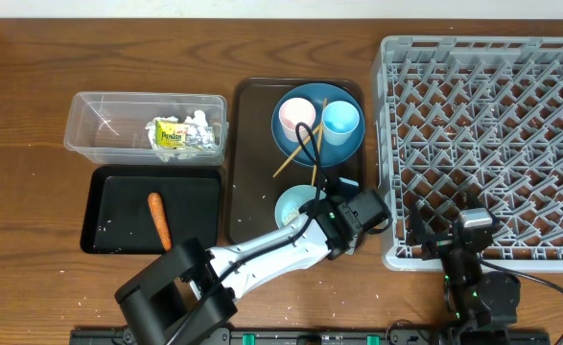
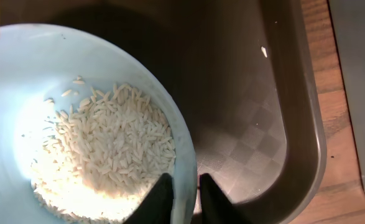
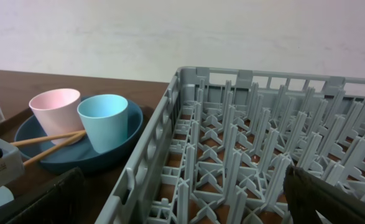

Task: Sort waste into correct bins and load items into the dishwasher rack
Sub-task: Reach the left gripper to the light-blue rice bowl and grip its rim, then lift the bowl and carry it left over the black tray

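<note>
Pale-blue round bowl (image 1: pixel 293 203), item under inspection: it stands in the flat brown serving tray (image 1: pixel 250 144), at the end nearest my base. Loose white rice grains (image 2: pixel 107 143) lie heaped in its bottom. My left gripper (image 2: pixel 185 200) is closing on its rim, one finger inside the wall and one outside, with only the rim between them. One stray grain (image 2: pixel 264 51) lies on the tray floor beyond this hand and to its right.

Farther ahead of the hand, in the same tray, sits the large round blue plate (image 1: pixel 305 155). It carries the pink cup (image 1: pixel 295 117) and the light-blue cup (image 1: pixel 340 122), upright and side by side. The thin wooden chopsticks (image 1: pixel 286 165) lie across the plate, their ends past its rim on the side toward my hand.

Well to the left of the hand is the shallow black rectangular tray (image 1: pixel 118 206), holding the small orange carrot (image 1: pixel 158 220). Beyond that stands the clear plastic rectangular tub (image 1: pixel 84 125), holding the yellow-green printed wrapper (image 1: pixel 171 135) and the crumpled white tissue (image 1: pixel 200 132), which touch.

To the right of the hand stands the large square grey plastic rack (image 1: pixel 492 134) with its upright pegs. My right gripper (image 3: pixel 181 180) sits at its near edge, fingers spread wide, holding nothing.
</note>
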Available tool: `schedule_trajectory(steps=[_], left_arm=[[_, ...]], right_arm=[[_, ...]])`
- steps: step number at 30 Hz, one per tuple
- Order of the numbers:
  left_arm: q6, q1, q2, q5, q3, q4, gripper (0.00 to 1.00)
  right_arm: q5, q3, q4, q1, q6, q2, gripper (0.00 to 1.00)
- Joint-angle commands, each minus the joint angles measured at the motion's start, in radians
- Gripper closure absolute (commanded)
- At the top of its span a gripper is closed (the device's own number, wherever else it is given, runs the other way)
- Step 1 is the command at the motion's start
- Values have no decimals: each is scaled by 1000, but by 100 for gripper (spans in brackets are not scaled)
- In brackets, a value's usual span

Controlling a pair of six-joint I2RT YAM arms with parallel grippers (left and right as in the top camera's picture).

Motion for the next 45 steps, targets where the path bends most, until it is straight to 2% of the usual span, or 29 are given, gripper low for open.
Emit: schedule_trajectory(steps=[1, 14, 28, 36, 45], left_arm=[[3, 0, 11, -22, -4, -2, 86], [7, 0, 8, -23, -4, -45, 94], [53, 8, -124, -23, -3, -145, 94], [61, 89, -275, -21, -3, -282, 94], [144, 260, -433, -18, -3, -380, 94]], right_arm=[[-8, -2, -2, 2, 6, -5, 1], [-8, -1, -2, 2, 6, -5, 1], [-8, -1, -2, 2, 6, -5, 1], [-8, -1, -2, 2, 6, -5, 1], [-8, -2, -2, 2, 6, -5, 1]])
